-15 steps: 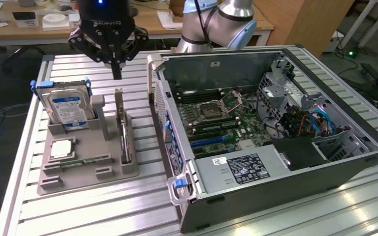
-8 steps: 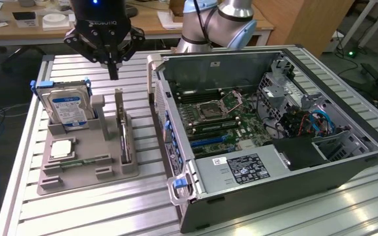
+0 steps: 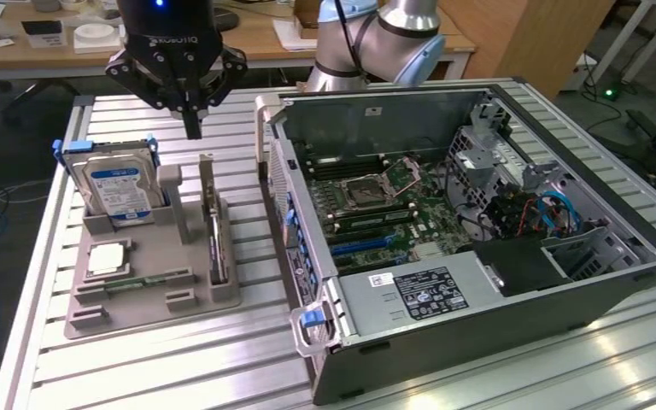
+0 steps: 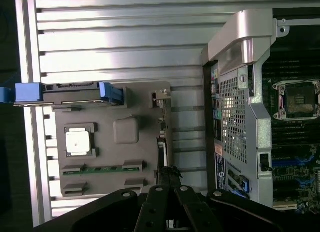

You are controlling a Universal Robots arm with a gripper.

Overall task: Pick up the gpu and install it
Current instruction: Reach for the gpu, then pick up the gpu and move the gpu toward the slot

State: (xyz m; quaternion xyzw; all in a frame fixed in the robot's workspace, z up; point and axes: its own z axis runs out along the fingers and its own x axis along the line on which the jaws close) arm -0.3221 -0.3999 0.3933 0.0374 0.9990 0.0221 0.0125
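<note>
Now the gripper [image 3: 194, 128] hangs with its fingers pointing straight down and pressed together, pinching nothing. Straight-down fingers suit a part that has to be taken from above.

Below it and apart from it is the gpu [image 3: 218, 243], standing on its long edge in a slot of the grey tray [image 3: 134, 312]. It has not been lifted. In the wrist view the fingertips sit over one end of the card's thin edge, so the tool seems lined up along the card rather than across the tray. Held upright like that, the card offers its top edge to a pinch from overhead. Lying flat, it would offer only a face.

On the far side of the card from the case, the same tray props up the hard drive [image 3: 120, 190]. A square chip [image 3: 108, 259] and a memory stick [image 3: 134, 281] lie in shallow pockets. Each part has its own seat, probably so that it stays where the arm expects it.

Out past the tray on the card's other side, the case [image 3: 511, 325] lies on its side on the table [image 3: 191, 367]. Its open face is up and the motherboard [image 3: 385, 205] is exposed, so the slots can be reached from above.
</note>
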